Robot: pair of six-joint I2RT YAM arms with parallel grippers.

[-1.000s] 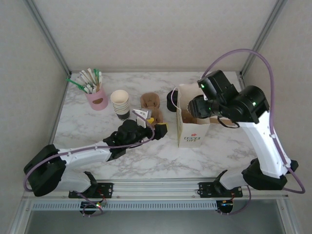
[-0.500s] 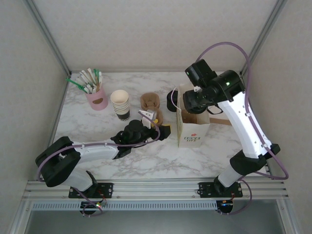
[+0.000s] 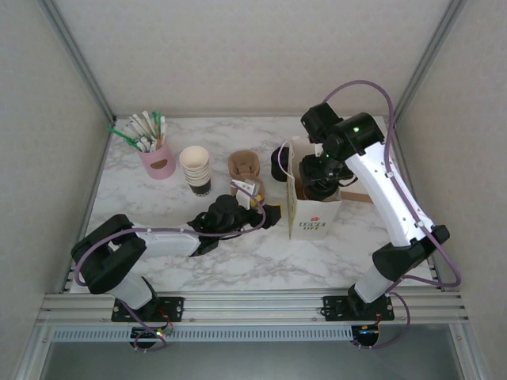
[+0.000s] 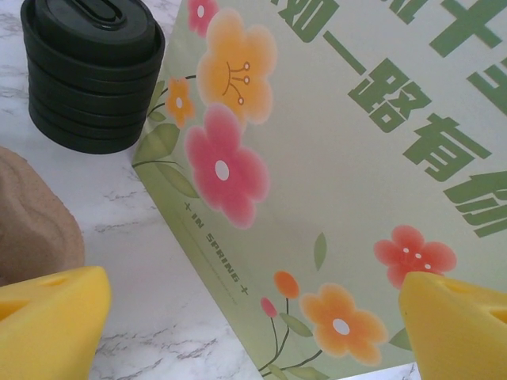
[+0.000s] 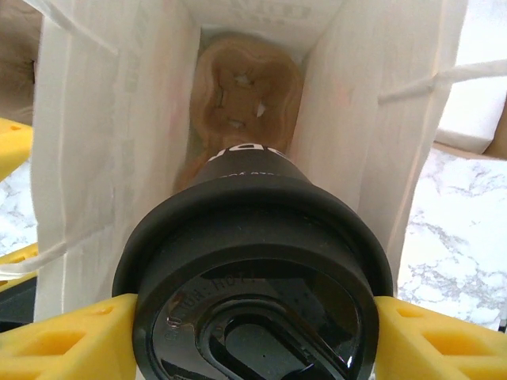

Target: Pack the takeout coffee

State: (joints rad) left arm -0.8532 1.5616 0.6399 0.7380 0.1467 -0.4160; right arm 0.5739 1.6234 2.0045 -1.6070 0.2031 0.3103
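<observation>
Right pincer grips the coffee by its glossy round black lid, dark cup hanging just beneath inside the open bag; left pincer gapes wide, empty, beside the bag.

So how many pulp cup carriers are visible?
2. One carrier lies on the table beside the black lid stack; the other carrier sits deep in the paper bag, below the lidded cup. The bag could hide more.

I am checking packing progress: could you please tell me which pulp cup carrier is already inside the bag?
The carrier at the bottom of the white bag, below the coffee; the other carrier lies on the table outside it.
</observation>
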